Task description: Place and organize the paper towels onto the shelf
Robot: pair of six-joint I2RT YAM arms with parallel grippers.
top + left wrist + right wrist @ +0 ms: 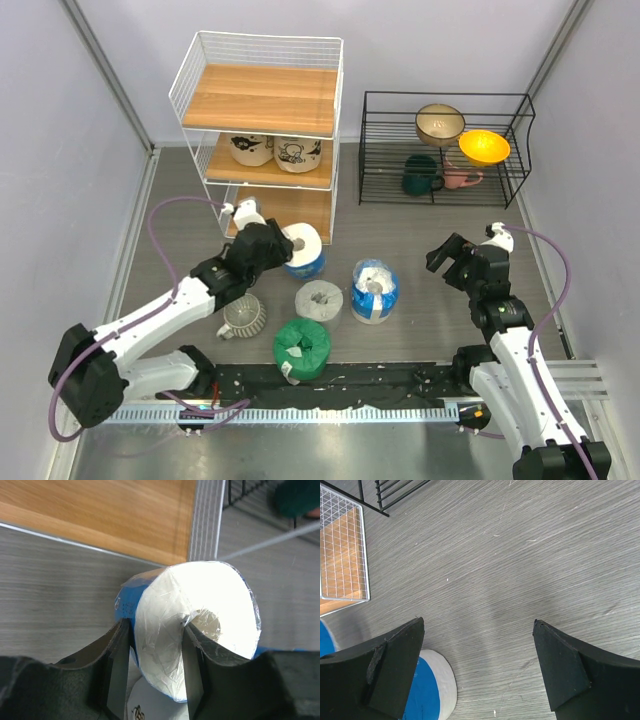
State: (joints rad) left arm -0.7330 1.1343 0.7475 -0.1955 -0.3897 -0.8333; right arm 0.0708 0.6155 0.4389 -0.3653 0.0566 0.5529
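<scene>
1. The worktop [420,300] carries the white wire shelf [262,100], and two white mugs [297,153] sit on its middle board.
2. The grey roll [319,298], green roll [301,347] and blue-white roll [375,290] stand near one another in front of it.
3. My left jaws are clamped on the wall of the white-blue roll [195,625], just beside the shelf's bottom board.
4. My right jaws hang wide apart over the worktop.

A robotics lab cell: plain pale walls [60,120] box in a grey table [420,230], a cabled left arm [160,318] and right arm [512,340] are bolted at its near edge, and a shelf [260,100] and black rack [445,95] stand at the far edge.
</scene>
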